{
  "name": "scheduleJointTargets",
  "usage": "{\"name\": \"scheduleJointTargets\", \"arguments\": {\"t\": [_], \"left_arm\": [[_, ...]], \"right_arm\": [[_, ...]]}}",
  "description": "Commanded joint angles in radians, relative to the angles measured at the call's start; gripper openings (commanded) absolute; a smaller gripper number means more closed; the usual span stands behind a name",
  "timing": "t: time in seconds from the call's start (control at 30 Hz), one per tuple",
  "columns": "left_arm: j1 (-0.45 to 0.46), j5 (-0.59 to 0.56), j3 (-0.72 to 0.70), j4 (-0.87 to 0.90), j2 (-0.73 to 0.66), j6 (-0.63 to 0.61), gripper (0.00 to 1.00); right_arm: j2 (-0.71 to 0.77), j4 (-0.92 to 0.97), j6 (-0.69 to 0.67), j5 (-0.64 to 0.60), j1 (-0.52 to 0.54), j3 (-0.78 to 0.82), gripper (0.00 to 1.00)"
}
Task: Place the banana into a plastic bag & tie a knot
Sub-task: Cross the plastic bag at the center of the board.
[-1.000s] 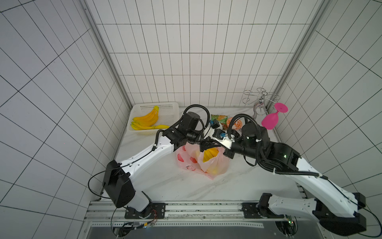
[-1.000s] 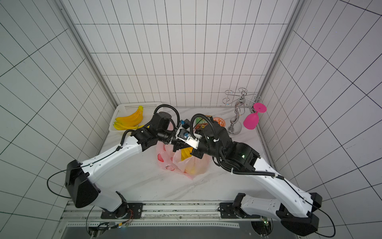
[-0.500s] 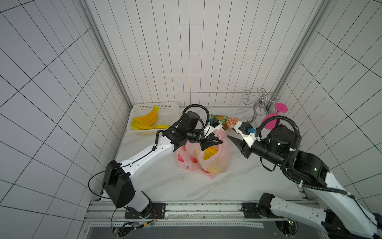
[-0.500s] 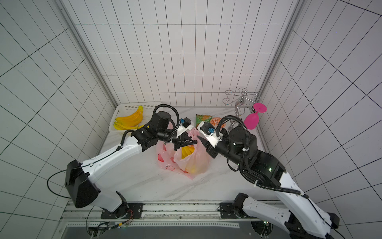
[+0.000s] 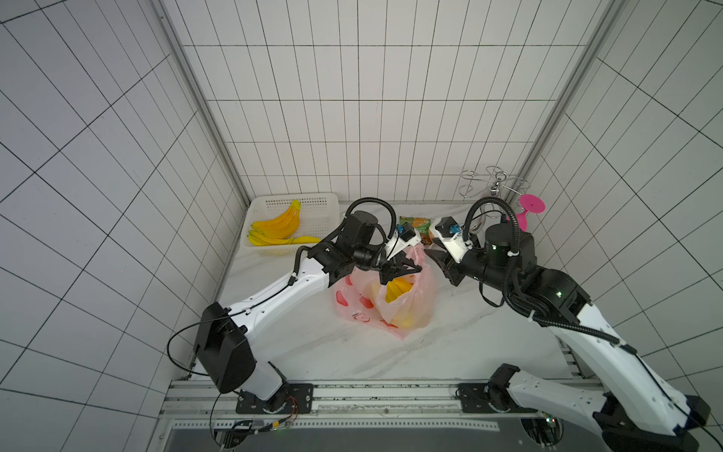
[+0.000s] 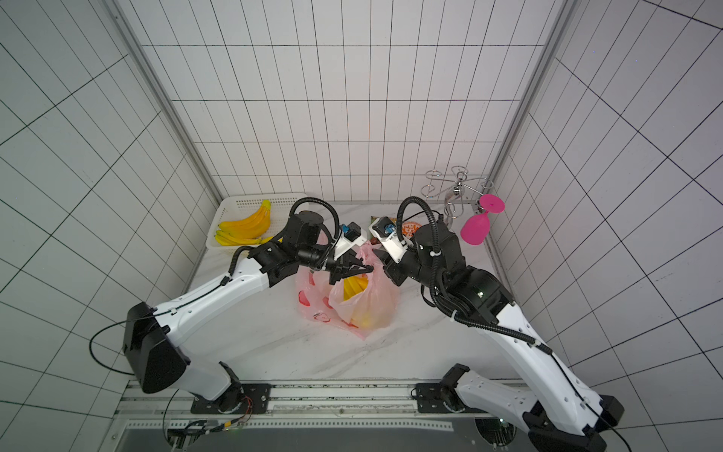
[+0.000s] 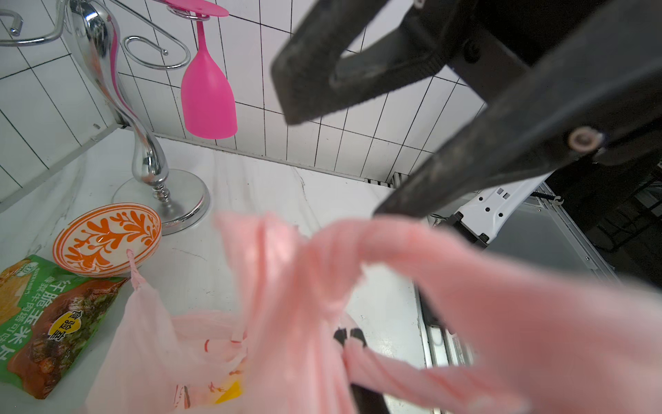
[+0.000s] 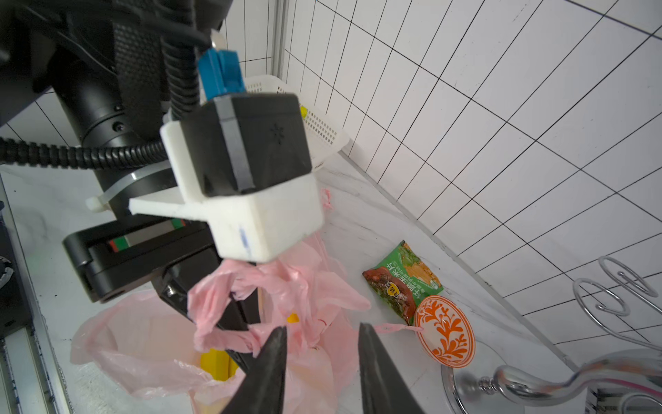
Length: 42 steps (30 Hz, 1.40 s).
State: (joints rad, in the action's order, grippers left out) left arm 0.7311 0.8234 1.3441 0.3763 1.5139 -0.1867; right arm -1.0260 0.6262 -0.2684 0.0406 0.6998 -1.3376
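While your left fingers (image 8: pixel 236 319) clench the bag (image 5: pixel 414 309) by a handle, right fingers (image 8: pixel 272 358) sit released beside it, banana (image 5: pixel 397 291) inside.

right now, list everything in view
white marble tabletop: 1, white, under everything
thin pink plastic bag: 1, pink, mid-table
yellow banana: at least 1, yellow, inside bag
white perforated plastic basket: 1, white, back left
spare yellow bananas: several, yellow, in basket
green snack packet: 1, green, beside bowl
orange-patterned round bowl: 1, orange-white, by stand
chrome wire glass stand: 1, silver, back right
pink plastic wine glass: 1, pink, hanging on stand
left end effector: 1, black, shut on bag handle
right end effector: 1, black, open, empty
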Motion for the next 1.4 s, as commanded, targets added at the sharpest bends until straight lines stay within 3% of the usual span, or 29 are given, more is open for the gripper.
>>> {"name": "scheduleJointTargets", "arguments": {"t": [0.0,0.3,0.87,0.97,1.1,1.37], "left_arm": [[-0.003,0.018,-0.006,-0.022,-0.026,-0.015,0.00],[-0.004,0.029,-0.002,-0.014,-0.023,-0.018,0.00],[0.002,0.050,0.011,0.018,-0.012,-0.040,0.00],[0.007,0.051,0.017,0.031,-0.006,-0.045,0.00],[0.004,0.035,0.021,0.030,-0.003,-0.035,0.00],[-0.043,-0.005,-0.032,-0.115,-0.034,0.089,0.00]], "right_arm": [[-0.005,0.009,0.010,-0.016,-0.006,0.048,0.31],[-0.015,-0.006,0.011,-0.054,-0.006,0.075,0.30],[-0.042,-0.046,-0.004,0.003,0.047,0.099,0.33],[-0.052,-0.066,0.005,0.001,0.048,0.092,0.24],[-0.064,-0.069,0.034,-0.055,0.047,0.077,0.00],[0.017,-0.059,0.136,-0.236,0.035,0.129,0.00]]}}
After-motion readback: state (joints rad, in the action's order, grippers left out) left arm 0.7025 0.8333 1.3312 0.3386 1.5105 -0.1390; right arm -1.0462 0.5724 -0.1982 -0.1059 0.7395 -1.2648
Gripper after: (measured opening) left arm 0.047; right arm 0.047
